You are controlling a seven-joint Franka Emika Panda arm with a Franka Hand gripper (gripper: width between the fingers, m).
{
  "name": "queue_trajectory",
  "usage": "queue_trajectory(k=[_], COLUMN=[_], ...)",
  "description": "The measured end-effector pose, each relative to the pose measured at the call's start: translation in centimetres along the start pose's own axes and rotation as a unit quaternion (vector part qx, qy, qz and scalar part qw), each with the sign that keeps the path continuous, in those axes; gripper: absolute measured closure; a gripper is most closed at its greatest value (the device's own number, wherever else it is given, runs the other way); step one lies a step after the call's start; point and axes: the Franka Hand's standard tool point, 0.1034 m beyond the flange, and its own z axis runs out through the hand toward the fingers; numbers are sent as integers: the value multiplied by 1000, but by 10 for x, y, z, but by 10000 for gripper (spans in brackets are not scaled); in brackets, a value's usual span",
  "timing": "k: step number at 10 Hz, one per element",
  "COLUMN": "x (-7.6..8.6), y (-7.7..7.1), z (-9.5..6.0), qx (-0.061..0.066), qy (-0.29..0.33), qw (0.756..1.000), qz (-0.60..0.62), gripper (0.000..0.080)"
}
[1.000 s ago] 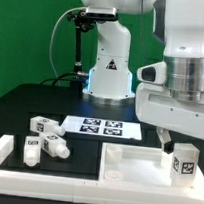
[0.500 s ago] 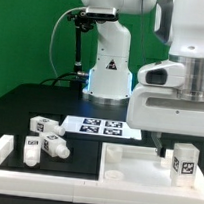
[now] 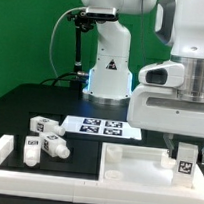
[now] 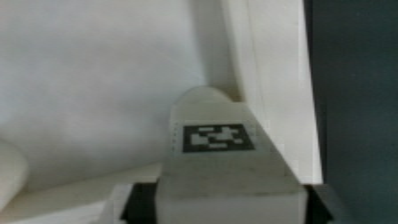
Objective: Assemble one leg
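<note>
We see the gripper point(image 3: 185, 147) low over the panel point(image 3: 135, 165) at the exterior view's right, with the leg point(image 3: 186, 165) upright under it, tag facing the camera. In the wrist view the leg point(image 4: 217, 160) runs out from between the two dark fingers point(image 4: 143, 204), one on each side of it, so we read the fingers as closed on the leg. Its far end sits close against a raised edge of the panel point(image 4: 107, 90); whether it is seated in anything we cannot tell, the contact is hidden by the leg itself.

Risks as we judge them:
- Leg tip may be off the hole or corner it is meant for; pushing down then would jam it or tilt it in the grip.
- The grip is on smooth plastic, so a twist or push could slip the fingers and leave the leg loose or crooked.
- The panel looks unclamped; side force from the arm could shove it along the table.
- Releasing before the leg is fixed would leave it standing loose on the panel.

Three spare legs point(image 3: 41, 142) lie well apart at the exterior view's left, near the marker board point(image 3: 103, 127); no collision threat from here.
</note>
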Motion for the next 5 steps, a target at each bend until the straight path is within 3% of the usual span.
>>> queue_trajectory(k=[3,4,5], x=[0,0,1], y=[0,1,3], z=[0,-1,-1], qx=[-1,1,11], qy=[4,0,-9], qw=[981,956,924], qz=[195,293,382], gripper=[515,515,515])
